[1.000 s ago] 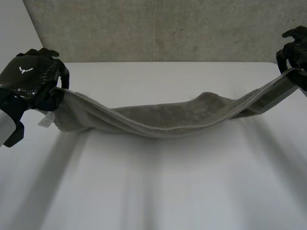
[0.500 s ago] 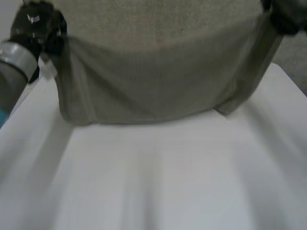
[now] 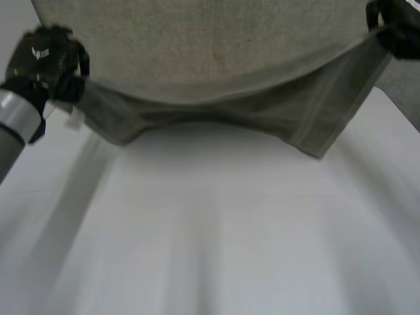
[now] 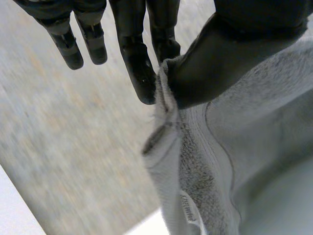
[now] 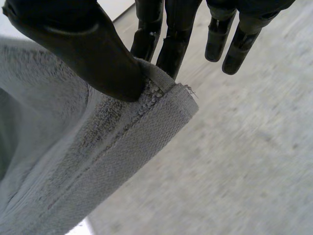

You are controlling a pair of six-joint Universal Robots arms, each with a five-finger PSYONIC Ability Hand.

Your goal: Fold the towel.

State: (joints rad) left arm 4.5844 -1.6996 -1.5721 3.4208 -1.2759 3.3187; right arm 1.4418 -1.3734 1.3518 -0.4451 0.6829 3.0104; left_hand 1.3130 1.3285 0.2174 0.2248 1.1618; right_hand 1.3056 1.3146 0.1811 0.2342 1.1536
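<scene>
A grey towel [image 3: 223, 115] hangs stretched between my two hands above the white table [image 3: 216, 230], sagging in the middle. My left hand [image 3: 46, 62] pinches one end corner: in the left wrist view its thumb [image 4: 230, 54] presses the towel's edge [image 4: 168, 142] against a straight finger. My right hand [image 3: 397, 26] holds the opposite end corner high. The right wrist view shows its thumb [image 5: 83, 49] clamping the hemmed corner [image 5: 156, 105] against the fingers [image 5: 171, 39]. A small white label [image 4: 190, 210] hangs near the left end.
A grey concrete wall [image 3: 197, 39] rises behind the table's far edge. The white tabletop spreads bare beneath the hanging towel and toward me.
Both hands have risen a little higher, holding the towel clear of the surface. It hung down broadly half a second ago; now its lower edge is drawn up higher into a sagging band.
</scene>
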